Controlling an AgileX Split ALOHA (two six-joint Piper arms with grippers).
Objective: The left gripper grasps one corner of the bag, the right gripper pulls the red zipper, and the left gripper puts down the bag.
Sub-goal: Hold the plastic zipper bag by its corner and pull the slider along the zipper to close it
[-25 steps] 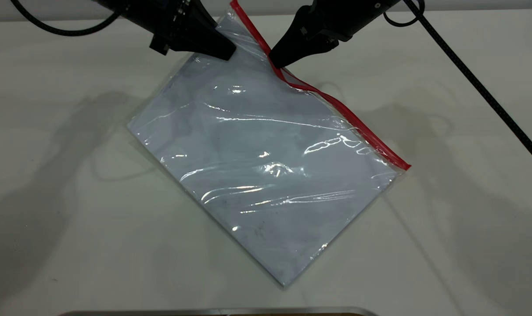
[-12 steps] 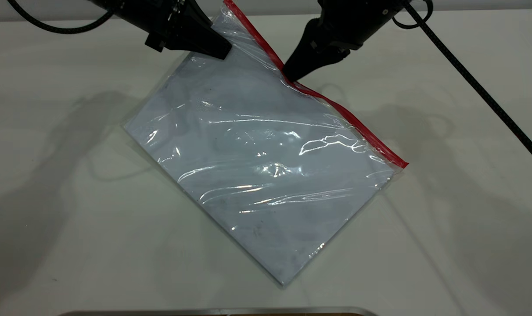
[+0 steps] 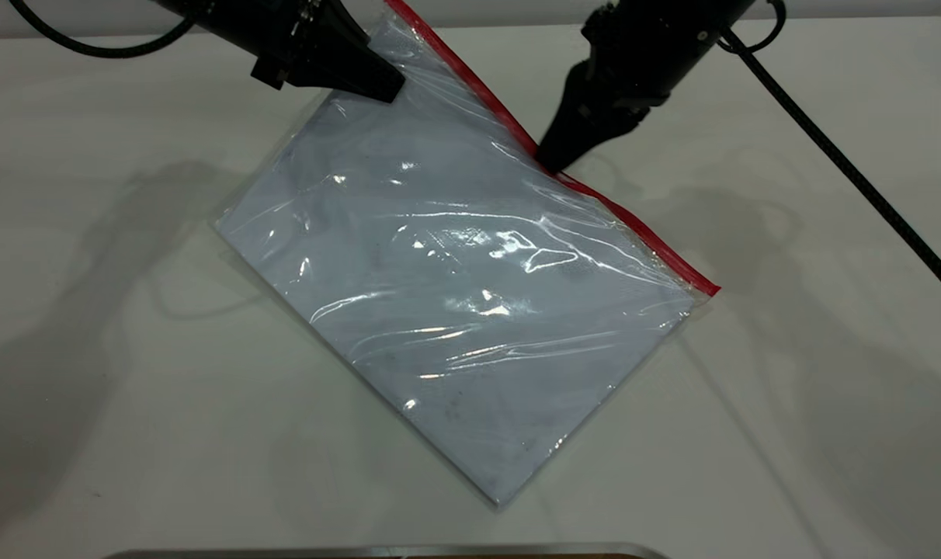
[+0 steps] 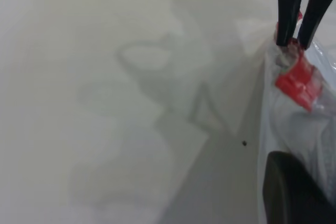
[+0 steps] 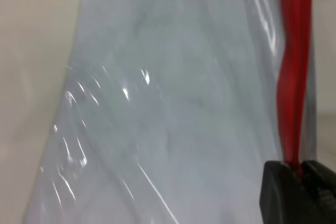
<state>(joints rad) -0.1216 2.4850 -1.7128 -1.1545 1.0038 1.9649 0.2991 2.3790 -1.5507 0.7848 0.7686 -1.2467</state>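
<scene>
The glossy, crinkled clear bag (image 3: 463, 295) lies diagonally mid-table. The left gripper (image 3: 385, 81) pinches its far corner; the right gripper (image 3: 552, 161) is clamped on the red zipper (image 3: 633, 229).

Illumination is bright and even, from overhead. The white table (image 3: 789, 435) carries broad, soft, overlapping arm shadows at left and right. Specular glare streaks cross the bag (image 3: 455, 287) along its wrinkles. The exterior view is sharp. The left wrist view is hazy and soft; the right wrist view is blurred throughout at close range.
</scene>
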